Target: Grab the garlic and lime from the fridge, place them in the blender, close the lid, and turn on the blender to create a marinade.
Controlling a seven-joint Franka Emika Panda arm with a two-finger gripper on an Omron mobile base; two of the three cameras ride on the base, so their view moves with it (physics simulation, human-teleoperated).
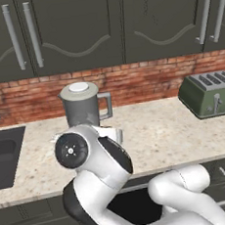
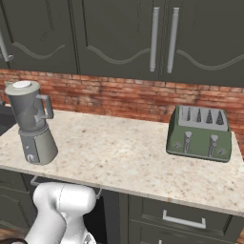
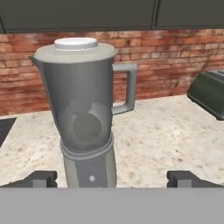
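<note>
stood on the table (image 2: pixel 124 157) against the brick wall (image 2: pixel 119 97): one blender (image 3: pixel 85 113), lid (image 3: pixel 75 47) seated on its jug, front knob (image 3: pixel 92 178) facing the hand, likely lined up for switching on. parked well to its right, one green toaster (image 2: pixel 200 133). jaws spread wide and empty, one fingertip (image 3: pixel 41 178) either side of the base. two rounded shapes dimly seen inside the jug, perhaps garlic and lime.

A lidded grey blender (image 2: pixel 32 125) stands on a speckled stone counter (image 2: pixel 119 157), well apart from a green four-slot toaster (image 2: pixel 200 133), beneath dark cupboards (image 2: pixel 119 35) and against a red brick wall (image 2: pixel 114 97).
</note>
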